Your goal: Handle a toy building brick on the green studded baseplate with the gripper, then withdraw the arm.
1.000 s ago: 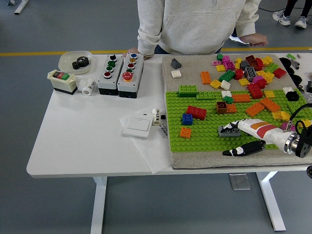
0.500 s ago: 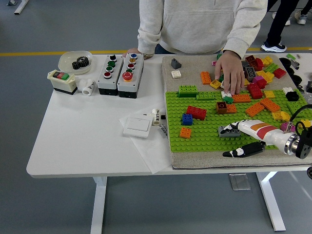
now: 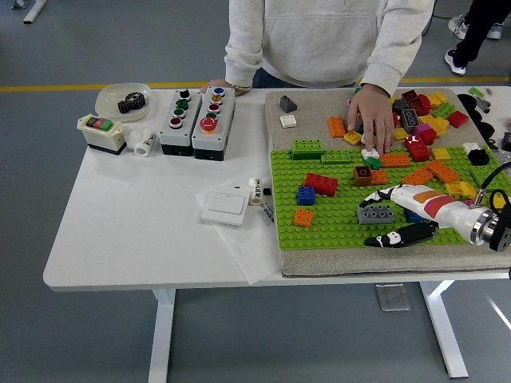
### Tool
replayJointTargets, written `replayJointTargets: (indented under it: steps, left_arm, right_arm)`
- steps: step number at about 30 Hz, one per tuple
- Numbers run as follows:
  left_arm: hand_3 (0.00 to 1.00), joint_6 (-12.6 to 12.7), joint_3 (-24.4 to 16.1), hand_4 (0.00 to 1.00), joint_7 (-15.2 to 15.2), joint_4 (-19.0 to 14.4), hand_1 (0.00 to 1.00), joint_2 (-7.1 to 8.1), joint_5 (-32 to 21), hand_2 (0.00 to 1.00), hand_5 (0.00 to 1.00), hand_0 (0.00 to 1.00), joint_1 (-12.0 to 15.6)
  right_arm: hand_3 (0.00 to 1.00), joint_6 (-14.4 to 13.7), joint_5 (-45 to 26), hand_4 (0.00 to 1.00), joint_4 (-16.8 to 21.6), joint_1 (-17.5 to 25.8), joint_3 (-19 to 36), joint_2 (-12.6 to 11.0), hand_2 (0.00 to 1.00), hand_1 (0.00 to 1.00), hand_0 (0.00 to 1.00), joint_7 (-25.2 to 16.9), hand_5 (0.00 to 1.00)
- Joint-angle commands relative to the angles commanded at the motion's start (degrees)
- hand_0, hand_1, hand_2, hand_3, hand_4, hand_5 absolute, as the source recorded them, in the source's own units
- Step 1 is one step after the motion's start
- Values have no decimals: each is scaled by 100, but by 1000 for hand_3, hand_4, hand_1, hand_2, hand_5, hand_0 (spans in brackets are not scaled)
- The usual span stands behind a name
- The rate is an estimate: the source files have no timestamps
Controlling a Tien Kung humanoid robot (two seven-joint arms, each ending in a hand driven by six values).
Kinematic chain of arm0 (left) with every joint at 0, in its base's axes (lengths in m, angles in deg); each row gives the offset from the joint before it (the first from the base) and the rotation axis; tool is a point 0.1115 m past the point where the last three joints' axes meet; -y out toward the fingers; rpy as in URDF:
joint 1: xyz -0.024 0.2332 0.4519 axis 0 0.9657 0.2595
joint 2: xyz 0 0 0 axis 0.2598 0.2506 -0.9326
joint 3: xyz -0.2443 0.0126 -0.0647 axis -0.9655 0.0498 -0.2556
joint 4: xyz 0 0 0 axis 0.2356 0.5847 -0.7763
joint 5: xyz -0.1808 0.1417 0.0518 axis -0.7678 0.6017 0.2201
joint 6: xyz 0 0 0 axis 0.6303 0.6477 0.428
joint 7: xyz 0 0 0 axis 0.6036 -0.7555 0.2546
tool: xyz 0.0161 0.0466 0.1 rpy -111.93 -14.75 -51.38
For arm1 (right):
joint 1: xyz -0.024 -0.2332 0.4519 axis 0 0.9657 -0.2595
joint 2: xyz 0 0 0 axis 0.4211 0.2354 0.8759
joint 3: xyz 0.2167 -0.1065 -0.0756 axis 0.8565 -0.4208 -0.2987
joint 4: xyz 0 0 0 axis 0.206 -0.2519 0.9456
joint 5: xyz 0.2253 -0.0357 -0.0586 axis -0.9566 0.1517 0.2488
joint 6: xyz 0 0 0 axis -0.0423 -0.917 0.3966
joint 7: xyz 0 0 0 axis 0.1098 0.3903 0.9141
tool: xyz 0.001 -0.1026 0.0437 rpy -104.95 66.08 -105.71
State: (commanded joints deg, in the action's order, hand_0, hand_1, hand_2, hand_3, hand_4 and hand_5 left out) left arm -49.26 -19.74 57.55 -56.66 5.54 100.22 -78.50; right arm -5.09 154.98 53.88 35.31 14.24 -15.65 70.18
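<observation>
The robot hand (image 3: 382,217) reaches in from the right over the near part of the green studded baseplate (image 3: 335,227), its white fingers above and dark thumb below open around the grey brick (image 3: 376,214), which sits on the plate's studs. Once grasped, the brick could twist or jam if pulled at a slant, since studs hold it down, and a slipping thumb could leave it behind.

Left of the robot hand stand an orange brick (image 3: 303,217), a blue brick (image 3: 306,195) and a red brick (image 3: 321,184), well apart from it. Just beyond it lie a brown brick (image 3: 363,175) and more orange pieces. Farther off, a person's hand (image 3: 372,120) rests among loose bricks on the bench (image 3: 144,223); it could cross the withdrawal path.
</observation>
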Motion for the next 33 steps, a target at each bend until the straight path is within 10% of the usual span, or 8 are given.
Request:
replayJointTargets:
  steps: [6, 7, 18, 19, 33]
  left_arm:
    - [798, -3, 16, 839, -21, 8, 873, 5, -27, 878, 704, 816, -1]
    - [797, -3, 16, 839, -25, 9, 873, 7, -31, 878, 705, 816, -3]
    - [797, 2, 26, 838, -28, 12, 873, 22, -48, 878, 705, 816, -20]
    - [797, 4, 22, 839, -27, 12, 873, 22, -46, 878, 704, 816, -23]
    - [797, 8, 18, 839, -22, 12, 874, 12, -42, 878, 705, 816, -32]
  right_arm:
    - [800, -116, -178, 998, 92, 144, 517, -172, 800, 790, 876, 20, 795]
    - [801, -211, -157, 998, 92, 166, 651, -221, 782, 757, 806, 21, 638]
    - [789, -953, 836, 998, -363, 275, 1335, -479, 760, 714, 754, -90, 505]
    - [770, -1024, 931, 998, -446, 293, 1326, -512, 731, 682, 707, -137, 349]
    - [783, -1300, 1351, 998, -1129, 388, 1276, -512, 738, 690, 718, -353, 294]
